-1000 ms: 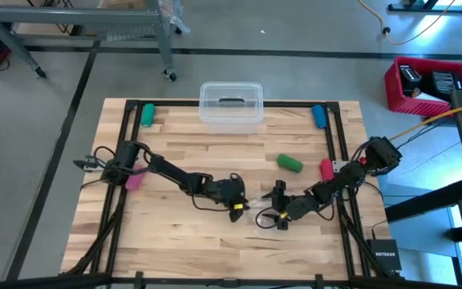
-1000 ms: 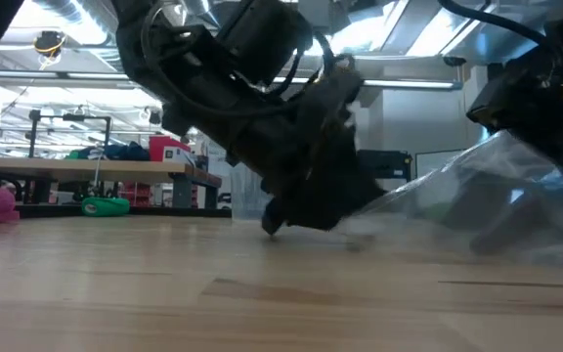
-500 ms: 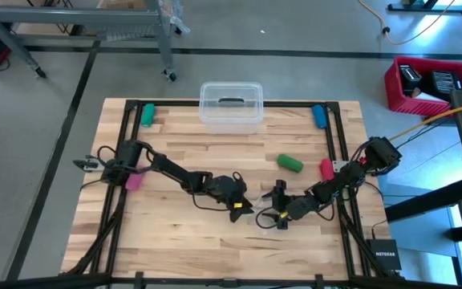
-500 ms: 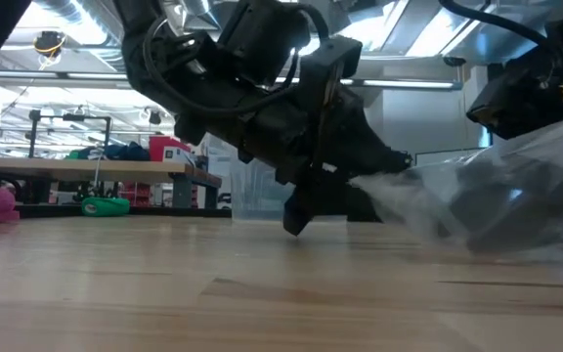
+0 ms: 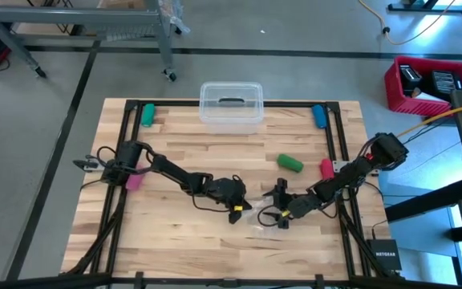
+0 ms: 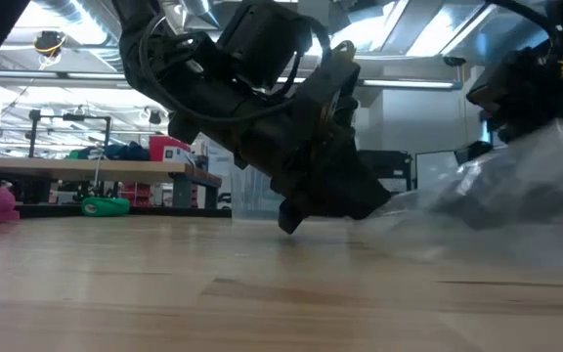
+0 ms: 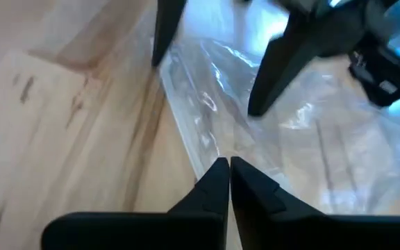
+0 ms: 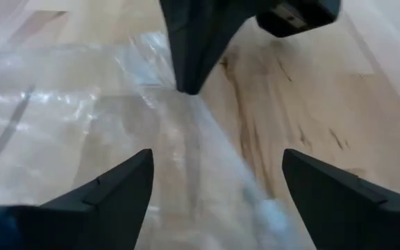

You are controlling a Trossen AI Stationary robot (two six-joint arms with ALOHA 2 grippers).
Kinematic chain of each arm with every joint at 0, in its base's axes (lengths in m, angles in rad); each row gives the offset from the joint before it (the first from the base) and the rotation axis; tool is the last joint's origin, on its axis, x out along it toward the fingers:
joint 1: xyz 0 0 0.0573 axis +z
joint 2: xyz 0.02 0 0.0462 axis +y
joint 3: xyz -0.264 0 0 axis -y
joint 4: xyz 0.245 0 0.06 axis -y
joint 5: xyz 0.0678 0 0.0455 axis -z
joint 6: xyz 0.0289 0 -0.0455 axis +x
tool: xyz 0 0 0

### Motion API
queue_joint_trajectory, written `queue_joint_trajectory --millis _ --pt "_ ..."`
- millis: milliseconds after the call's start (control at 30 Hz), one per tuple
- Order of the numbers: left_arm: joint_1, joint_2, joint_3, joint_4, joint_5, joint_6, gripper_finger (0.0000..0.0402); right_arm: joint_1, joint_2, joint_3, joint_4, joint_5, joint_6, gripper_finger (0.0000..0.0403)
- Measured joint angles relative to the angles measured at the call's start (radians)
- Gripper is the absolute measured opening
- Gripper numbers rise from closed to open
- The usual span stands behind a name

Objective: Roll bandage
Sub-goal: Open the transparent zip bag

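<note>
Left claw [image 7: 221, 169] of mine is closed narrow, with its two tips pinched on the edge of the clear plastic bag [image 7: 304, 139]. Where the bandage lies I cannot tell from these views; if it is inside the bag, the crumpled film does not let me see it.

From the level view, the bag [image 6: 516, 196] rises from the left claw's tips [image 6: 296, 220] toward my right arm. My right claw [image 8: 217, 154] is spread wide and points down at the same bag from the opposite side, one finger [image 8: 110, 187] over the film and the other finger [image 8: 339, 187] over bare wood beside it. The two claws face each other closely across the bag.

From above, the bag [image 5: 259, 221] lies on the wooden counter [image 5: 183, 241]. A small green cylinder [image 5: 289, 163] lies near the bag, toward the counter's far edge, and a red roll [image 5: 326, 168] is just beyond it to the right. A pink roll [image 5: 135, 180] is well apart on the left, and a clear container [image 5: 231, 104] stands at the far edge.
</note>
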Motion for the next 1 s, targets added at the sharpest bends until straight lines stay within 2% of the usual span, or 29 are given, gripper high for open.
queue_joint_trajectory --millis 133,267,433,567,667,800,900,1000 --pt "-0.013 -0.002 0.0 0.002 -0.019 0.045 0.0004 0.0 -0.065 0.0 -0.069 0.0 0.002 0.0321" --pt "-0.015 -0.003 0.0 0.003 -0.023 0.076 0.0002 0.0 -0.187 0.001 -0.168 -0.013 0.001 0.0321" --pt "-0.017 -0.021 0.0 0.0 -0.026 0.113 0.0001 0.0 -0.396 0.037 -0.461 -0.079 0.059 0.0321" --pt "-0.017 -0.036 0.001 0.007 -0.026 0.141 0.0 0.0 -0.504 0.051 -0.658 -0.178 0.224 0.0321" --pt "-0.012 -0.039 0.001 0.006 -0.026 0.15 0.0003 0.0 -0.512 0.051 -0.706 -0.243 0.339 0.0321" --pt "-0.012 -0.039 0.001 -0.014 -0.026 0.123 0.0007 0.001 -0.456 0.051 -0.677 -0.298 0.481 0.0321" --pt "-0.012 -0.039 0.001 -0.021 -0.026 0.12 0.0005 0.0 -0.393 0.05 -0.648 -0.294 0.636 0.0318" --pt "-0.012 -0.039 0.001 -0.021 -0.026 0.12 0.0002 0.0 -0.333 0.05 -0.561 -0.299 0.686 0.0301"
